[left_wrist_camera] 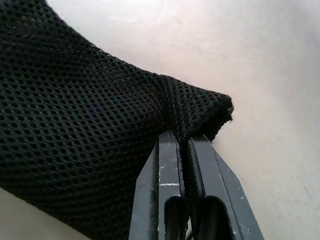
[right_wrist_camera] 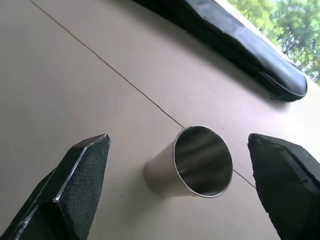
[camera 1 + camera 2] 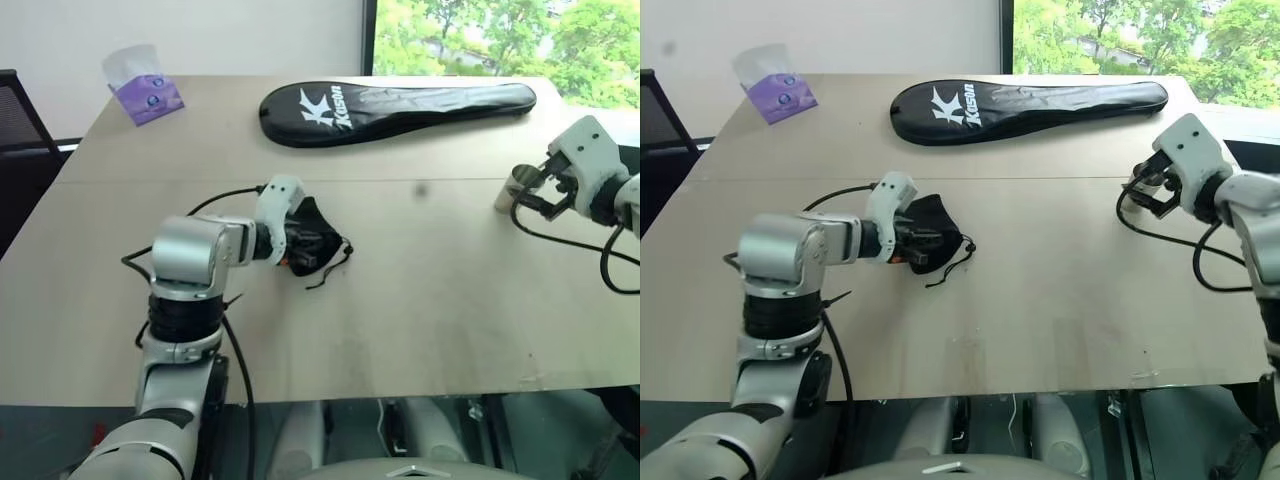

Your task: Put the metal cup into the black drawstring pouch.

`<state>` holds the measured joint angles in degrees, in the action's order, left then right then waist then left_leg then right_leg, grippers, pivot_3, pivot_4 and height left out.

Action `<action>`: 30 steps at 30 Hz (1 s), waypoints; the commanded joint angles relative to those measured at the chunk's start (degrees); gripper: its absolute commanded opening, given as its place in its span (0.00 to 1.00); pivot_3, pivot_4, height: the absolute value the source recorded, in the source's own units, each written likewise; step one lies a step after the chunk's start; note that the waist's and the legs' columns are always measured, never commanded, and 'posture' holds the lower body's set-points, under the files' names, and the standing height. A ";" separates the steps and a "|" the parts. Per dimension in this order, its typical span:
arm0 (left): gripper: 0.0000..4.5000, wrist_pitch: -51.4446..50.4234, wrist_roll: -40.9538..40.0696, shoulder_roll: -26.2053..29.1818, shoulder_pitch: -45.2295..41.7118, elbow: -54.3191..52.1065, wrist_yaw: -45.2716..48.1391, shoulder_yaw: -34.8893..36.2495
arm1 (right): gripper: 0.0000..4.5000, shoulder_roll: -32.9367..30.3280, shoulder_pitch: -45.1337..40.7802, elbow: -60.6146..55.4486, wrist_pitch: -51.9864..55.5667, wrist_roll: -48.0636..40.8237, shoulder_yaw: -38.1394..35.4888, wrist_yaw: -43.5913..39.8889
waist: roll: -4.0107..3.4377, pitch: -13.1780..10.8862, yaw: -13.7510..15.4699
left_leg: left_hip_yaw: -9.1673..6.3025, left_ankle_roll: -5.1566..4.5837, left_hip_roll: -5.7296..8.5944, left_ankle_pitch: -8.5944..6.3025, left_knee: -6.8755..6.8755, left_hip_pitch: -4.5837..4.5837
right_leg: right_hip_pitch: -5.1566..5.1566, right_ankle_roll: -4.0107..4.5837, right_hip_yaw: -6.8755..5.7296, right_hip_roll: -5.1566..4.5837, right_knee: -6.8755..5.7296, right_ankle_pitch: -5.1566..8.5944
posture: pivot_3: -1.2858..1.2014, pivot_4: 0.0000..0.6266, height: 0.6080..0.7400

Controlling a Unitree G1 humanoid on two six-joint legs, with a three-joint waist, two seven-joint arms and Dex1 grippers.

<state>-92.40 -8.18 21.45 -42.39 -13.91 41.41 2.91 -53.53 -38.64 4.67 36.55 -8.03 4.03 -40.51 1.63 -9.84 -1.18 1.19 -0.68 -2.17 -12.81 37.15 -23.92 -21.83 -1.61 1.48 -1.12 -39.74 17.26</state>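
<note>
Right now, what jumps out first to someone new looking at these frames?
The left gripper has its fingers pinched shut on an edge of the black drawstring pouch, near the middle of the table. On the robot's right, the metal cup stands upright, mouth up, by the right gripper, whose fingers stand wide open either side of it without touching. A long black racket cover lies across the far edge.

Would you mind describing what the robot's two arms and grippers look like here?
Both arms are silver-grey metal with rounded joints, white wrist housings and loose black cables looping beside them. The left gripper has two slim black fingers with pale scuff lines. The right gripper has two broad, wedge-shaped black fingers faced with a fine mesh texture.
</note>
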 commanded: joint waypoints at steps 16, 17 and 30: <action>0.00 -0.10 -14.20 1.23 0.13 -3.54 -13.36 6.59 | 0.54 5.31 -14.37 31.34 -20.29 14.94 9.75 -9.68 | -0.17 -0.16 0.30 | 0.03 0.30 0.03 0.16 0.03 0.01 | 0.01 -0.02 -0.01 -0.16 -0.03 -0.01 | 0.52 0.24 1.00; 0.00 -0.10 -15.07 1.17 0.01 -3.37 -14.24 6.81 | 0.43 5.54 -14.56 31.61 -20.52 15.10 9.67 -9.98 | -0.17 -0.16 0.30 | 0.03 0.30 0.03 0.16 0.03 0.01 | 0.01 -0.02 -0.01 -0.16 -0.03 -0.01 | 0.52 0.24 1.00; 0.00 -0.10 -24.63 -3.09 -2.08 1.40 -24.74 10.67 | 0.02 6.74 6.32 -1.39 -10.78 -4.15 -10.53 -13.72 | -0.20 -0.20 0.89 | -0.09 0.33 0.04 0.16 0.06 -0.07 | 0.05 -0.03 -0.23 -0.47 0.01 -0.01 | 0.52 0.24 1.00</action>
<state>-92.41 -31.35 19.14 -42.91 -12.49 17.59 11.52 -47.03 -34.84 11.52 24.25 -7.54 -1.97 -53.90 1.43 -10.04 -0.29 1.08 -0.35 -2.10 -12.65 37.17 -24.01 -21.77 -1.64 1.21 -1.63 -39.72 17.25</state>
